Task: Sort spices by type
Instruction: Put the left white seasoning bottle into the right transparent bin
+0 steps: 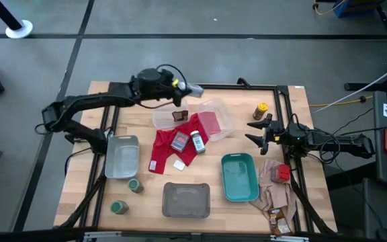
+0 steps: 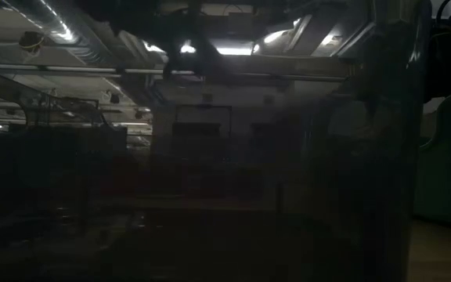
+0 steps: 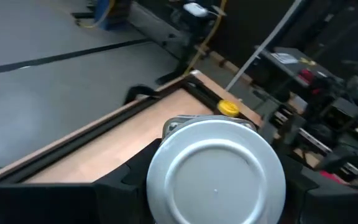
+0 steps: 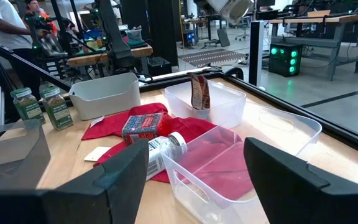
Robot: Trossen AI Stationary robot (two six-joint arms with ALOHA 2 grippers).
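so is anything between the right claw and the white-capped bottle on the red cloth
Yes: the clear tray sits on the straight line from the open right claw to the white-capped bottle, its near corner beside the bottle. Nothing else visible.

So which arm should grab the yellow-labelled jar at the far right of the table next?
Probably right. The right gripper is open, empty and close to the yellow-labelled jar, while the left gripper already holds a white-capped bottle over the far clear tray.

Overhead camera looks straight down on my table (image 1: pixel 200 107); low one sits dark. My right wrist camera shares the red cloth (image 4: pixel 185 134) with it.
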